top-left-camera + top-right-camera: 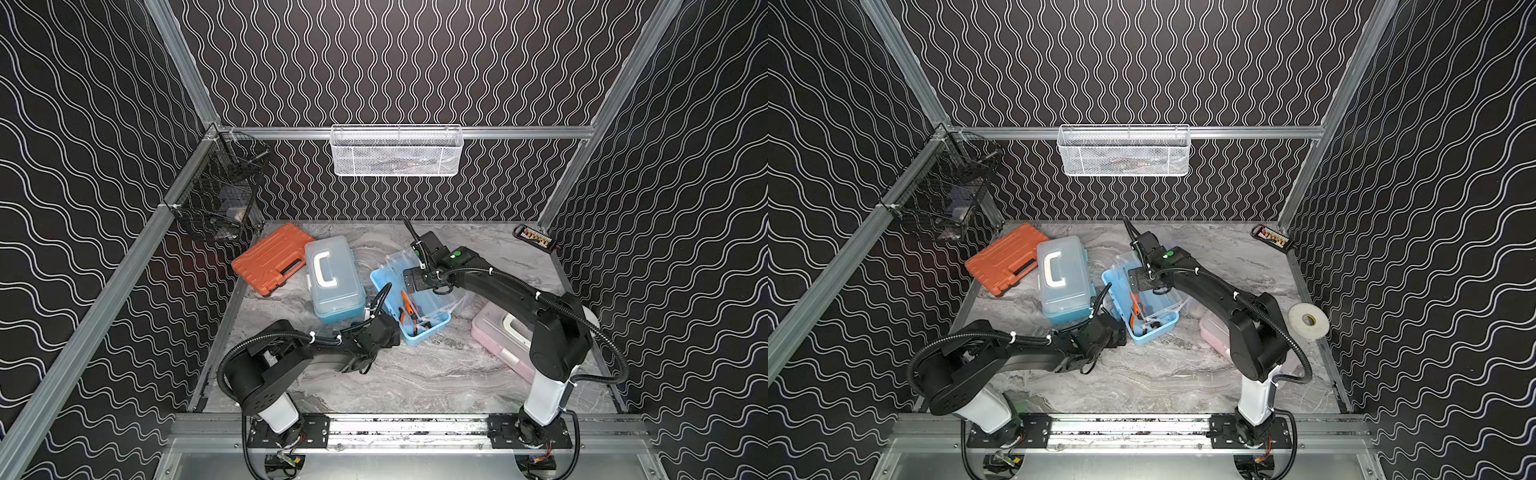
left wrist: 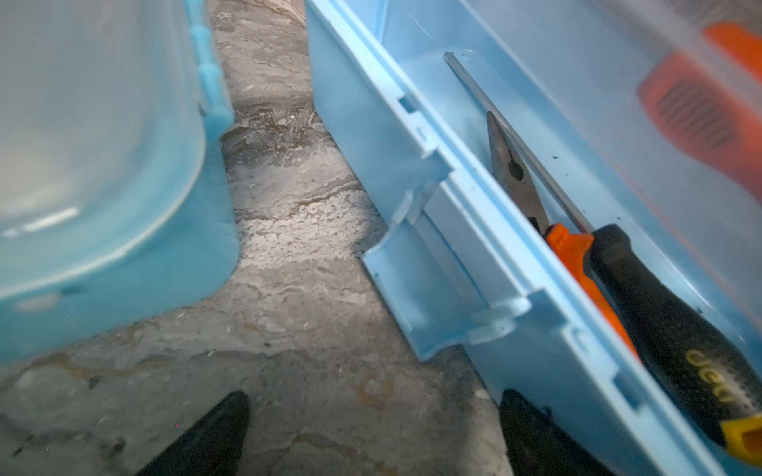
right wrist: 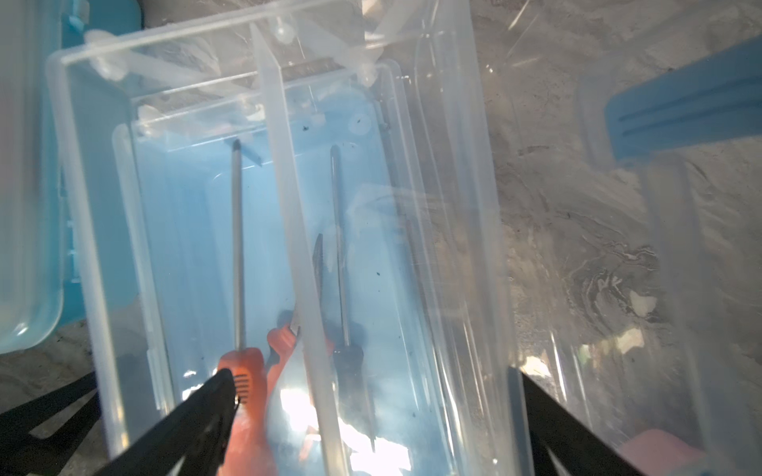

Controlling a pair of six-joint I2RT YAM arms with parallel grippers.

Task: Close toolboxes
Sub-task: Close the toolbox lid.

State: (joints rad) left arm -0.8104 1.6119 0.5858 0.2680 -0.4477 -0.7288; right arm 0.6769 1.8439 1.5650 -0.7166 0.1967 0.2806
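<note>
Spread wide, gripping nothing: left fingers, low over grey marbled table, bottom of left wrist frame, just beside outer wall and hanging latch of open light-blue plastic toolbox; contact with wall not clear. Inside that box: orange-handled pliers and black-handled screwdriver, side by side. Also spread and empty: right fingers, above same box's clear inner tray, one tip over orange-handled screwdriver. Clear lid with blue handle hinged open, right of frame. In both top views, open toolbox at centre; closed light-blue toolbox with clear lid and white handle just left of it; pink-based toolbox lower right, partly hidden under right arm, lid apparently down. Flat orange ribbed case upper left, just beside closed one.
</note>
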